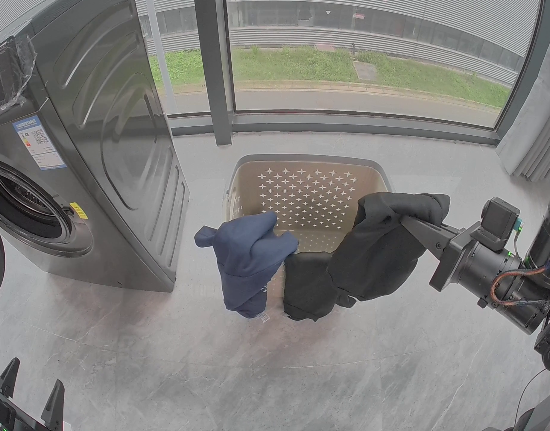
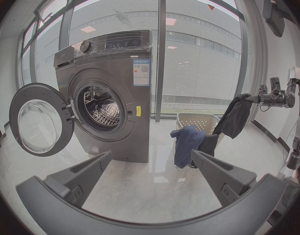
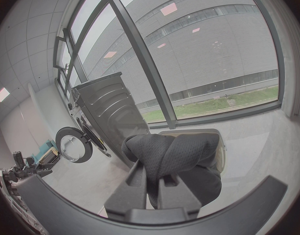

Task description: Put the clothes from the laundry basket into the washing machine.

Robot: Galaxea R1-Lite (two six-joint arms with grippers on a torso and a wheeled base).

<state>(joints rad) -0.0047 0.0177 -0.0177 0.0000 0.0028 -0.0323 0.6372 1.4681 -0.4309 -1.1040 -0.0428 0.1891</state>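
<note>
From the head camera, you have the grey front-loading washing machine (image 1: 107,151) at nine o'clock. The beige perforated plastic laundry basket (image 1: 311,193) stands at twelve o'clock on the pale grey stone-look floor (image 1: 227,360), near the machine's side panel and in front of the tall window (image 1: 371,43). A navy blue garment (image 1: 248,258) hangs over the basket's near rim on the machine's side. Your right gripper (image 1: 409,222) enters from three o'clock, clamped on a black knit garment (image 1: 383,240) held up over the basket's right end. More dark cloth hangs over the near rim below it, and you cannot tell whether that is the same piece. Your left gripper (image 1: 31,390) sits low at seven o'clock, fingers spread and holding nothing.

In the left wrist view, nothing is held between the left gripper's parted fingers. The machine's round glass door (image 2: 40,119) stands swung wide open, and the steel drum (image 2: 101,106) shows inside. The basket stands beside the machine, the blue garment draped over its rim, with the black garment dangling from the right gripper above it.

In the right wrist view, the right gripper's two fingers pinch bunched black cloth that folds over their tips. The basket's rim shows just behind it.
</note>
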